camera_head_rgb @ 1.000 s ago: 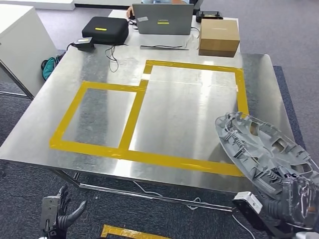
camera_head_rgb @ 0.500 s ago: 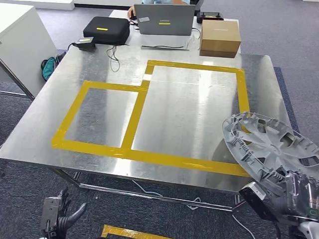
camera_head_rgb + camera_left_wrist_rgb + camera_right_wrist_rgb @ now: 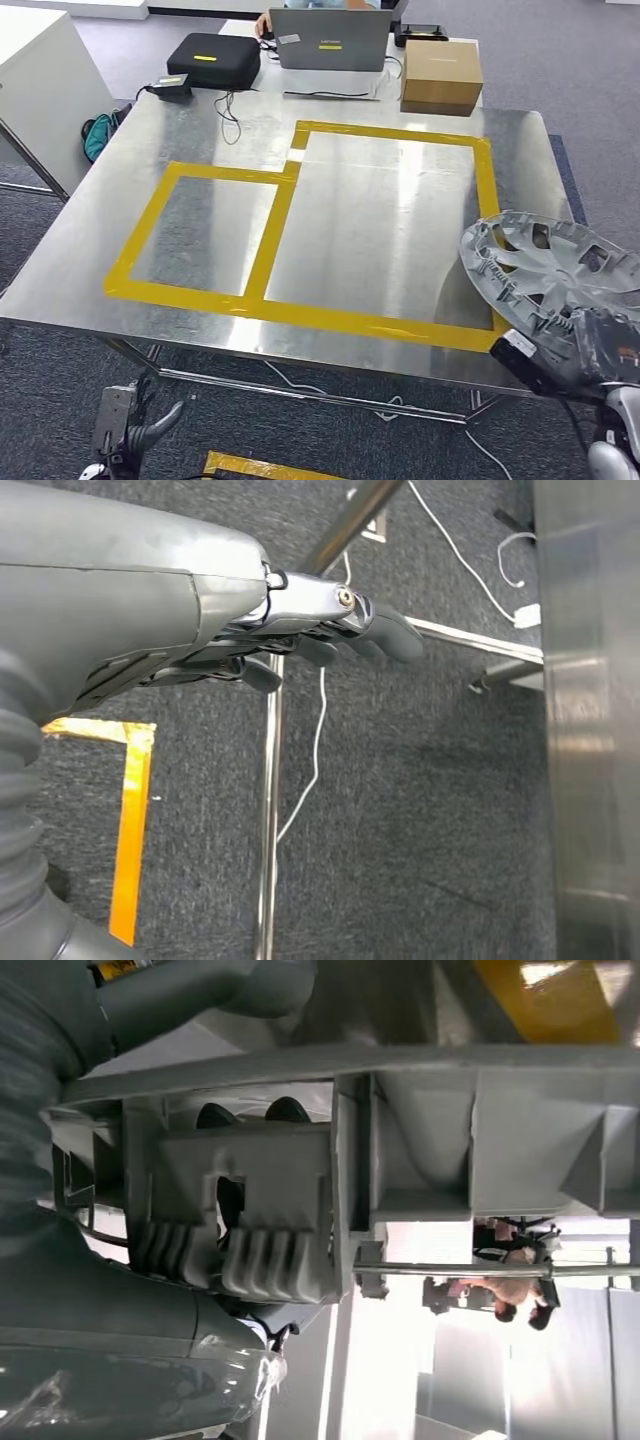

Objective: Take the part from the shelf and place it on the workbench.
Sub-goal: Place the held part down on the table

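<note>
Steel workbench, bare metal top marked with yellow tape into two rectangles, a small one on the left and a larger one on the right. Both taped bays lie open. Near edge of the bench runs across the lower part of the head view; right edge falls away to dark carpet.

Part: grey plastic wheel cover, round, so no long axis. It sits tilted, ribbed inner face toward the camera, the disc overhanging the bench's near right corner and covering the taped corner of the larger rectangle. Cannot tell whether its rim touches the top.

Right hand grips the cover at its near rim, off the bench edge. In the right wrist view dark fingers curl over the moulded rib of the cover.

Left hand hangs low, below the bench's near edge, over carpet. It holds nothing; in the left wrist view the fingers lie extended and loosely apart.

Far side: laptop, black case, cardboard box, all beyond the taped area.
</note>
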{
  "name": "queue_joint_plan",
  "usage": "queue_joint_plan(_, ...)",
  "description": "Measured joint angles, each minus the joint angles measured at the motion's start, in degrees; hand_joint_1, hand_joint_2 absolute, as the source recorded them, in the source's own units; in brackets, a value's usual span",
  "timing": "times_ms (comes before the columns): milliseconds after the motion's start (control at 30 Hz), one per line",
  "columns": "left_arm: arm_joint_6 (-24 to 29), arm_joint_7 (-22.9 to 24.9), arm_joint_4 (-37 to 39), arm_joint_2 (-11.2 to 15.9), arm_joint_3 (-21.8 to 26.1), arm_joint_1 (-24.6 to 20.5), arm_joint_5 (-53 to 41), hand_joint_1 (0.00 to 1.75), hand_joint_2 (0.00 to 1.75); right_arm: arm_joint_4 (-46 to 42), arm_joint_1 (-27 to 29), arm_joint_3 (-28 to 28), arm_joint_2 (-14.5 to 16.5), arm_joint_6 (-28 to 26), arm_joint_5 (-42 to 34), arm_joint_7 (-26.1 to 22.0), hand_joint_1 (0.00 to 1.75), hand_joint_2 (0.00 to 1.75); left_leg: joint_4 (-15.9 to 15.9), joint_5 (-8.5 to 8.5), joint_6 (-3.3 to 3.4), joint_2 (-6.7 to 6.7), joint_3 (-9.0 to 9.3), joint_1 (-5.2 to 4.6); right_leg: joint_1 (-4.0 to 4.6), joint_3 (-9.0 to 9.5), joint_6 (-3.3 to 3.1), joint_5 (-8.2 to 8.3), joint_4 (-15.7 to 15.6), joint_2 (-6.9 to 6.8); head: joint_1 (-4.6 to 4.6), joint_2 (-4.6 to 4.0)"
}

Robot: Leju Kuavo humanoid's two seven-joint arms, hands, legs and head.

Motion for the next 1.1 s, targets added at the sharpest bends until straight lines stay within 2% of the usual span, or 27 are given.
queue_joint_plan(100,-0.2,-0.3,1.3,0.5,-1.6,-1.1,0.3,0.00,1.75,5.7,-6.2,3.5,-1.3,2.4,2.5,-2.2,1.75,1.75,0.0,0.09,0.05,0.05,-0.01,0.00,0.00,-0.01,0.04,0.11,0.0,0.03,0.01,0.00)
queue_joint_plan(233,0.1,-0.3,2.9,1.1,-3.7,-2.3,1.2,0.00,1.75,12.6,-12.9,9.3,-1.7,2.6,4.2,-3.7,1.75,1.75,0.0,0.16,0.04,0.04,-0.02,-0.01,0.00,-0.01,0.02,0.15,0.0,0.02,-0.01,0.00)
queue_joint_plan(467,0.5,-0.4,4.7,2.2,-6.1,-3.1,2.4,0.00,1.75,19.4,-20.6,17.8,-1.7,2.6,3.8,-6.4,1.75,1.75,0.0,0.18,0.03,0.06,-0.07,0.00,0.01,-0.08,-0.02,0.18,0.0,0.08,-0.01,0.00)
queue_joint_plan(700,0.6,-0.7,6.5,2.7,-7.9,-4.5,2.6,0.00,1.75,21.3,-26.3,27.3,-0.6,4.4,2.2,-11.8,1.75,1.75,0.0,0.17,0.03,0.09,-0.10,0.00,0.01,-0.11,-0.02,0.17,-0.1,0.11,-0.01,0.00)
queue_joint_plan(833,0.8,-1.5,8.1,3.0,-8.8,-5.7,3.0,0.00,1.75,21.7,-28.8,32.9,0.5,5.4,-0.7,-13.3,1.75,1.75,0.0,0.17,0.03,0.08,-0.10,0.00,0.01,-0.11,-0.02,0.17,-0.1,0.09,-0.01,0.00)
queue_joint_plan(1100,1.3,-2.3,10.1,3.6,-9.6,-6.5,3.5,0.00,1.75,22.6,-30.9,37.0,0.8,5.1,-3.0,-13.6,1.75,1.75,0.0,0.17,0.03,0.08,-0.10,-0.02,0.01,-0.09,-0.02,0.18,-0.1,0.10,-0.01,0.00)
